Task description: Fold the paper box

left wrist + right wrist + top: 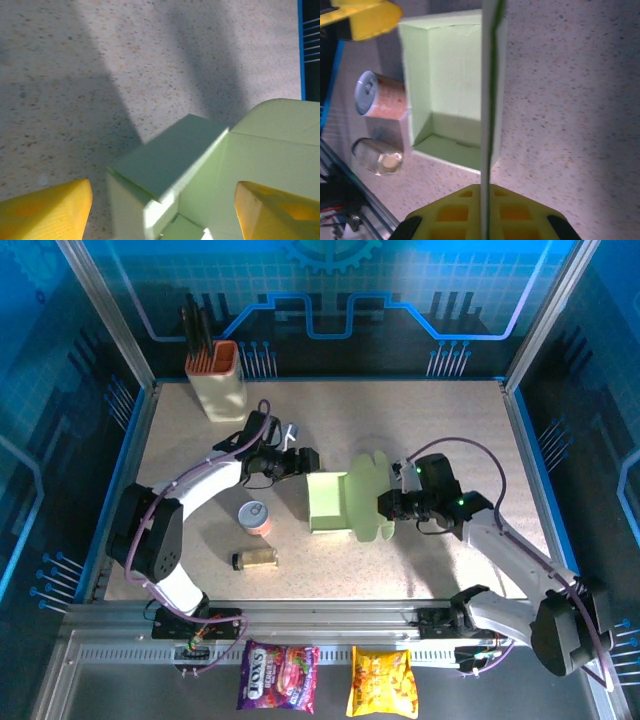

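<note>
Speckled beige tabletop (440, 420) inside a blue-lit enclosure with circuit-pattern walls, seen from above and behind the arm bases.

Far left corner: a cream knife holder (218, 380) with an orange rim, upright, with dark handles rising from it. Near the left arm's base, a small clear jar (255, 559) lies on its side. Just beyond it a small can (257, 518) with a pink-orange label stands upright. Both are close to the left side of the paper box but apart from it. Off the table, in front of the rail, lies a purple sweets packet (278, 677).

The left gripper (306, 462) reaches in from the left towards the box's far-left corner. In the left wrist view its yellow fingers (47, 210) stand wide apart with the corner of the box between them, and they hold nothing.

Centre: the paper box (330, 502), pale green card, sits on the table as a shallow open-topped tray with its walls raised. A broad flap with a scalloped edge spreads from its right side. In the right wrist view the box's interior (452, 80) faces the camera and this flap appears edge-on as a thin vertical line.

A yellow snack packet (381, 682) lies beside the purple one.

Right: the right gripper (386, 506) meets the box's right flap. In its wrist view the jaws are closed on the flap's edge, which runs straight down into the yellow pads (450, 212).
</note>
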Robot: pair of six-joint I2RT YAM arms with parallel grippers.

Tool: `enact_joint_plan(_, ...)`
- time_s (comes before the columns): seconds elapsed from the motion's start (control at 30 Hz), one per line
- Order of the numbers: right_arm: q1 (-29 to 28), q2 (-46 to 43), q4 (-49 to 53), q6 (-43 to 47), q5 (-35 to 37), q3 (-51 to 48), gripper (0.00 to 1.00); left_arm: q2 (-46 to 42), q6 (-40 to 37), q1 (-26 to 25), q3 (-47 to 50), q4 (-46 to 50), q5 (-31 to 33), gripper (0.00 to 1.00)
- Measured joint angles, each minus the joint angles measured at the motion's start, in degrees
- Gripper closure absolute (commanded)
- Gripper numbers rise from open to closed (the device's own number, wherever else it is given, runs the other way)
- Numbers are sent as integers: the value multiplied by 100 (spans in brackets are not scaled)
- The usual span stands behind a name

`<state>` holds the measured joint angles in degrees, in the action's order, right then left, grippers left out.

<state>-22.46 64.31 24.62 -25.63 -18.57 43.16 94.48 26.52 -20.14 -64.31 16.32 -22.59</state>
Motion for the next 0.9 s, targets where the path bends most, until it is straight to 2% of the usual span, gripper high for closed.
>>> enact_joint_plan(0.23,15,872,1816,1644,264,1606,100,-260,-319,125,74,295,273,24)
enact_joint_plan(0.47,-122,1886,3241,3316,857,3086,100,-470,-634,125,149,437,326,27)
enact_joint_plan(0.53,-219,2225,3506,3781,986,3495,96,-520,-706,125,192,448,326,28)
enact_joint_plan(0.77,-800,3088,4120,5689,1281,4570,94,-879,-901,125,450,529,341,28)
enact_joint_plan(0.9,-1060,3683,4334,6478,1373,5292,93,-1191,-994,125,592,632,492,29)
